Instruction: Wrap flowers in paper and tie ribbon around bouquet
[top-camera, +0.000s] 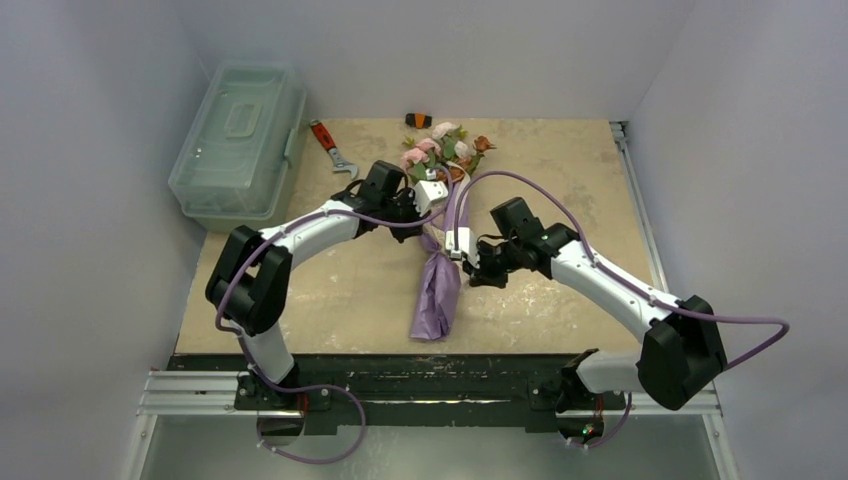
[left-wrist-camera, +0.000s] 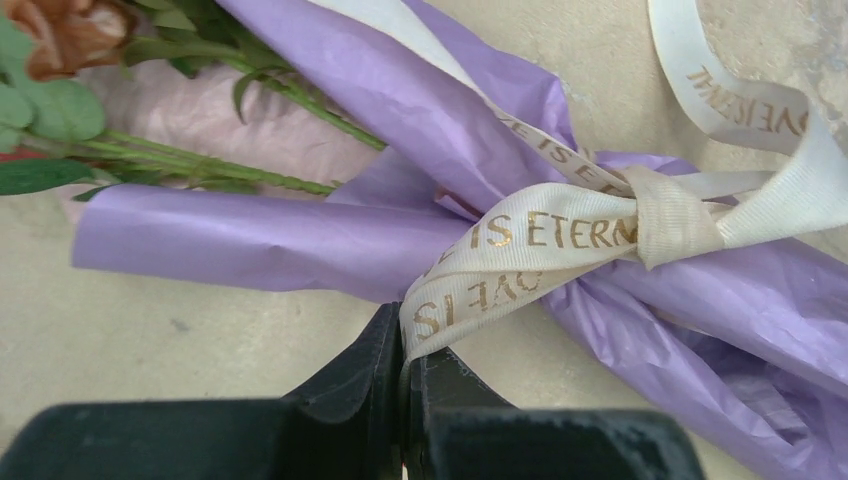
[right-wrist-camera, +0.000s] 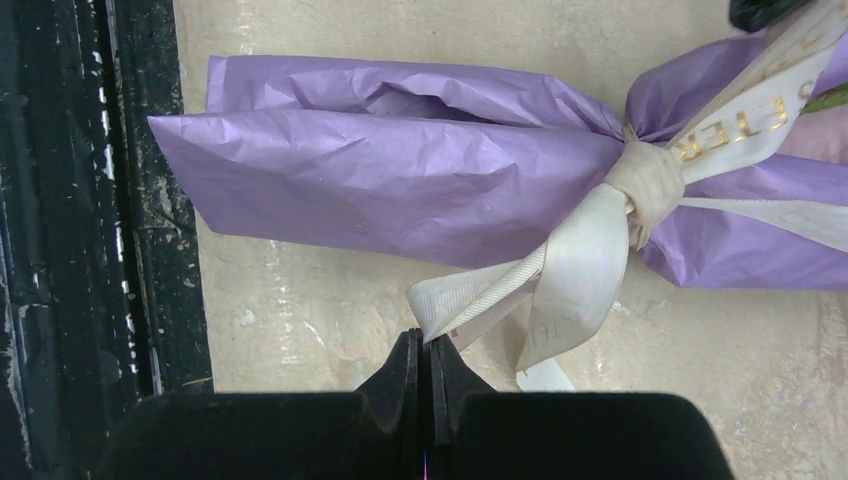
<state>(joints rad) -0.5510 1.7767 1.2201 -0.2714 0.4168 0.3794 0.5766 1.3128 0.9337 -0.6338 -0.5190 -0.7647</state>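
Both arms meet over the middle of the tabletop (top-camera: 330, 290), and you've got a ribbon tail in each. Your left gripper (left-wrist-camera: 405, 345) is pinched tight on one tail of the ribbon (left-wrist-camera: 530, 235), just below the gold lettering. Your right gripper (right-wrist-camera: 425, 345) is clamped on the other tail, down beside the knot (right-wrist-camera: 648, 185). Holding the tails from opposite sides lets you pull one against the other, and that looks like cinching the knot. The paper (right-wrist-camera: 400, 180) is gathered lilac side out around the stems, its foot toward the near edge. The flowers (top-camera: 445, 150) fan toward the far edge. The bouquet (top-camera: 438, 285) lies flat, so the table carries its weight.
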